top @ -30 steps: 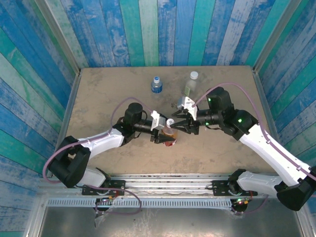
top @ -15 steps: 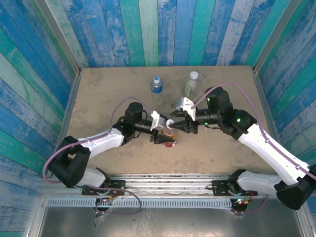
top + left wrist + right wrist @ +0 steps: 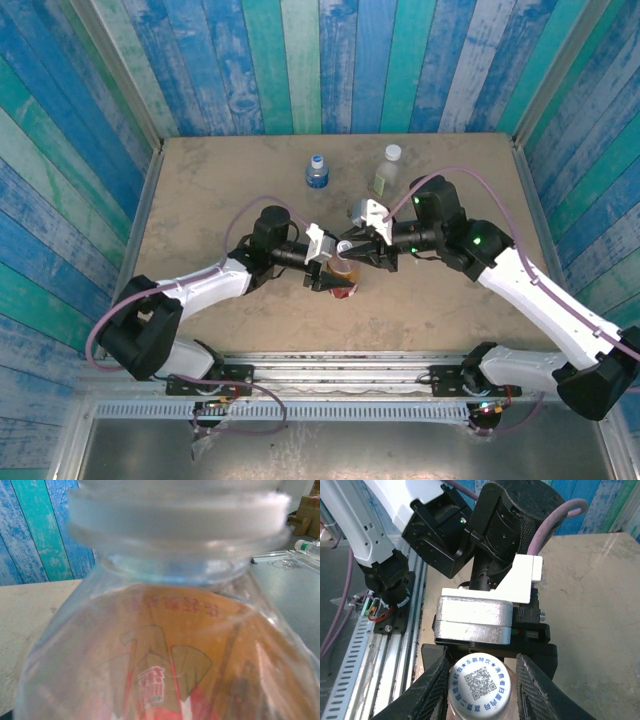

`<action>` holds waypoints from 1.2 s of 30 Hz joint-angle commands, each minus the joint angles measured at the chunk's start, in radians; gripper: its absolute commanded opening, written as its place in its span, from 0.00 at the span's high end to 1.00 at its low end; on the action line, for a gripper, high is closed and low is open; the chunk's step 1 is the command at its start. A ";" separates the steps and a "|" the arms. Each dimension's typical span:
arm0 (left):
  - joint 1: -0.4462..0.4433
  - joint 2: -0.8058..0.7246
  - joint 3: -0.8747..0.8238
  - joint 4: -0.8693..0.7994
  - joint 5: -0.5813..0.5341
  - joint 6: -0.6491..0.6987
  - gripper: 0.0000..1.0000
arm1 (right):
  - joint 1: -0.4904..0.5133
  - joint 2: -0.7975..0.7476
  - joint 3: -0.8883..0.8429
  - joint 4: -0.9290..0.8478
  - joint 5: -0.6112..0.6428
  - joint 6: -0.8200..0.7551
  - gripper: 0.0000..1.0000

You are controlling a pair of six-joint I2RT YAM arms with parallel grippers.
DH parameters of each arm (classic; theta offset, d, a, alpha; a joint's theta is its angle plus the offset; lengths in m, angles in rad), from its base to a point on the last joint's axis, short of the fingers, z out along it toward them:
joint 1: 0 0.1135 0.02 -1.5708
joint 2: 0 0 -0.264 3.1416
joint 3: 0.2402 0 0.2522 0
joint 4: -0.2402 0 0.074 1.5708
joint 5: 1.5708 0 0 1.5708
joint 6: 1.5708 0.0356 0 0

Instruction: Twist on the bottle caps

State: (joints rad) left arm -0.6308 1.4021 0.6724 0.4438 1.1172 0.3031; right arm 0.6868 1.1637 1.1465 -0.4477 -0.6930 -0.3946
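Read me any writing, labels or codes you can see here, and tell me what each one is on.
White cap: a QR code ringed by blue Chinese characters, too small to read.
Orange bottle: red Chinese characters on its label, seen through the liquid and blurred, unreadable.
Blue-label bottle and pale bottle: labels too small to read.

my arms (image 3: 215, 283): white links, black joints (image 3: 140, 335) | green LEDs (image 3: 477, 239) lit on joints | purple cables (image 3: 555, 517) | black fingers (image 3: 436, 692) | white-silver gripper housing (image 3: 475, 617) | black bases
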 commanded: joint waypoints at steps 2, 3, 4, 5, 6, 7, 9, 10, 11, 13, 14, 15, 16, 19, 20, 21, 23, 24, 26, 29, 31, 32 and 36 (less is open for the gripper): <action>0.002 -0.016 0.025 -0.005 0.017 0.018 0.35 | 0.006 0.016 0.018 -0.037 -0.021 -0.017 0.65; 0.001 -0.016 0.025 -0.005 0.018 0.016 0.35 | 0.006 0.016 0.019 -0.036 -0.019 -0.016 0.66; 0.002 -0.016 0.026 -0.006 0.017 0.018 0.35 | 0.005 0.016 0.017 -0.037 -0.018 -0.013 0.67; 0.002 -0.014 0.027 -0.007 0.016 0.018 0.35 | 0.006 0.017 0.015 -0.037 -0.016 -0.011 0.68; 0.002 -0.014 0.028 -0.005 0.014 0.015 0.35 | 0.006 0.016 0.015 -0.037 -0.015 -0.009 0.69; 0.002 -0.013 0.028 0.001 0.010 0.010 0.35 | 0.005 0.014 0.011 -0.037 -0.014 -0.003 0.70; 0.001 -0.014 0.024 0.035 -0.010 -0.019 0.35 | 0.006 0.013 0.007 -0.037 -0.007 0.007 0.70; 0.003 -0.013 0.020 0.064 -0.032 -0.039 0.36 | 0.005 0.013 0.003 -0.037 0.005 0.016 0.70; 0.001 -0.012 0.015 0.093 -0.058 -0.063 0.36 | 0.006 0.013 -0.002 -0.037 0.024 0.029 0.71; 0.002 -0.014 0.011 0.150 -0.126 -0.106 0.36 | 0.006 0.018 -0.011 -0.034 0.069 0.060 0.72; 0.002 -0.012 0.012 0.175 -0.169 -0.127 0.36 | 0.006 0.020 -0.017 -0.025 0.102 0.088 0.72; 0.001 -0.013 0.012 0.198 -0.214 -0.144 0.36 | 0.007 0.025 -0.025 -0.013 0.135 0.115 0.72; 0.002 -0.012 0.017 0.215 -0.276 -0.162 0.36 | 0.006 0.029 -0.036 0.006 0.188 0.154 0.72; 0.000 -0.005 0.041 0.227 -0.435 -0.193 0.37 | 0.008 0.051 -0.047 0.014 0.347 0.251 0.78; 0.000 -0.002 0.048 0.234 -0.490 -0.199 0.37 | 0.011 0.058 -0.053 0.027 0.387 0.292 0.79; 0.000 -0.002 0.052 0.235 -0.525 -0.203 0.37 | 0.014 0.063 -0.059 0.038 0.417 0.327 0.79; 0.000 0.001 0.067 0.233 -0.584 -0.214 0.37 | 0.023 0.073 -0.062 0.040 0.489 0.396 0.80; -0.001 0.001 0.075 0.228 -0.591 -0.215 0.37 | 0.024 0.079 -0.061 0.032 0.536 0.435 0.81; -0.004 0.006 0.079 0.231 -0.590 -0.215 0.37 | 0.025 0.095 -0.053 0.012 0.611 0.494 0.81; -0.013 0.015 0.086 0.216 -0.605 -0.207 0.37 | 0.025 0.121 -0.035 -0.015 0.700 0.586 0.82; -0.018 0.023 0.093 0.201 -0.623 -0.202 0.38 | 0.026 0.135 -0.022 -0.024 0.719 0.625 0.81; -0.020 0.024 0.093 0.199 -0.630 -0.200 0.37 | 0.029 0.140 -0.016 -0.025 0.738 0.641 0.81; -0.021 0.028 0.099 0.180 -0.646 -0.197 0.38 | 0.032 0.145 -0.008 -0.028 0.772 0.635 0.79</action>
State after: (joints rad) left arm -0.6479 1.4277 0.6987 0.4831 0.4831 0.1032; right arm 0.7307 1.2781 1.1603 -0.2913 -0.0650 0.2008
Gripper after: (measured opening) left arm 0.678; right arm 0.314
